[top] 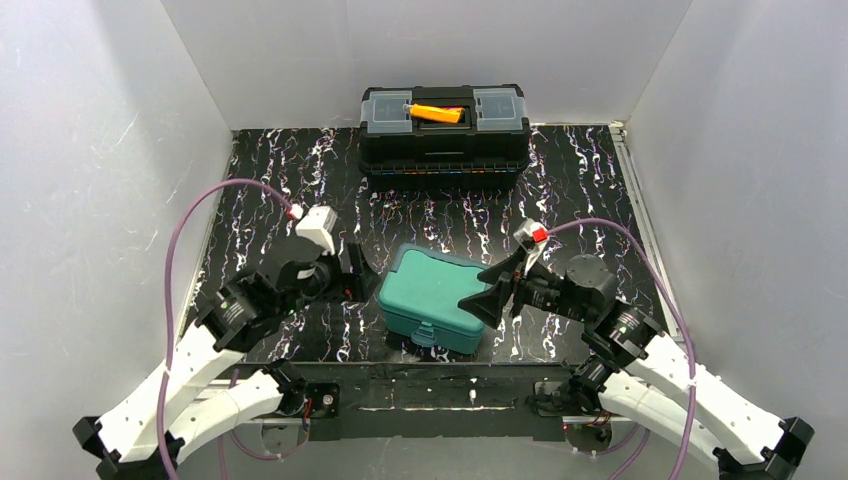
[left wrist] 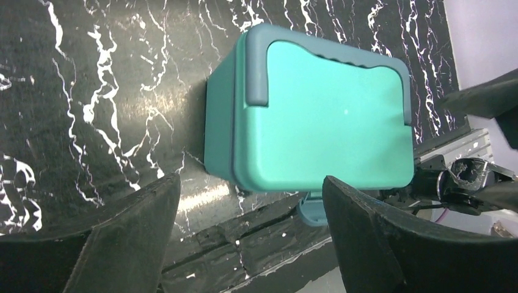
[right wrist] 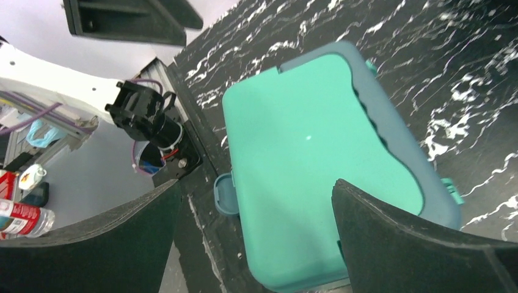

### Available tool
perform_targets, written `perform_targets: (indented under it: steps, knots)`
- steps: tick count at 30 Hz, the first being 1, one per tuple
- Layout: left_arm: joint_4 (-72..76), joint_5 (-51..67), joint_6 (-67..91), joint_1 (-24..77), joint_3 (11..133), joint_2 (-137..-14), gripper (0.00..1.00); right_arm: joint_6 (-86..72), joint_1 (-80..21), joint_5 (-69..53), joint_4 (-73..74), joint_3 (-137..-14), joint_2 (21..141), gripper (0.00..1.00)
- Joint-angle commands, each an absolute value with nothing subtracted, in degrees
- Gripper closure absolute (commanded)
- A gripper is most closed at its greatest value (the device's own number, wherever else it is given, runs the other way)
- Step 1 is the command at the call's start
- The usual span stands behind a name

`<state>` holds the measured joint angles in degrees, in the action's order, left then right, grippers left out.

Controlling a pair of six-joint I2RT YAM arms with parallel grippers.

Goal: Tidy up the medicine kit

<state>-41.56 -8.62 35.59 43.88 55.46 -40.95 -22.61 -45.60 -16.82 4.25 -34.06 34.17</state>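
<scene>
Your workspace is a black table veined with white marbling (top: 600, 180), walled in by plain white panels. The medicine kit (top: 435, 295) – a small teal-green plastic box with rounded corners, its lid down – sits between your two grippers, with its front latch (left wrist: 313, 210) facing the arm bases.

Your left gripper (top: 358, 272) is released, fingers spread wide and holding nothing. In its wrist view the kit lies just ahead of the fingertips, apart from both.

Your right gripper (top: 482, 292) is also spread wide and empty, and it hangs over the kit's near end. One finger (right wrist: 391, 244) overlaps the lid – whether it touches the plastic you probably cannot judge from these angles.

Well beyond both grippers, against the back wall, stands a larger black plastic toolbox (top: 445, 140) with a loose orange object on top.
</scene>
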Motion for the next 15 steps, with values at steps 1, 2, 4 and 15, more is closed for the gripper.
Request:
perform_targets:
  steps: [1, 2, 4, 15]
  knots:
    - [-38.7, -7.7, 30.5, 43.6, 60.3, -47.3, 0.14, -24.5, -49.3, -14.8, 5.9, -34.6, 35.3, 0.03]
    - [-38.0, -7.6, 29.9, 43.6, 61.0, -48.6, 0.14, -24.9, -50.3, -13.9, 5.9, -34.2, 35.4, 0.03]
    - [-36.4, -7.6, 28.8, 43.6, 61.8, -51.0, 0.13, -25.6, -52.1, -12.7, 5.5, -33.5, 35.6, 0.03]
    - [-32.2, -4.2, 24.1, 42.9, 68.4, -64.8, 0.11, -28.6, -60.0, -3.8, 8.7, -34.2, 35.4, 0.04]
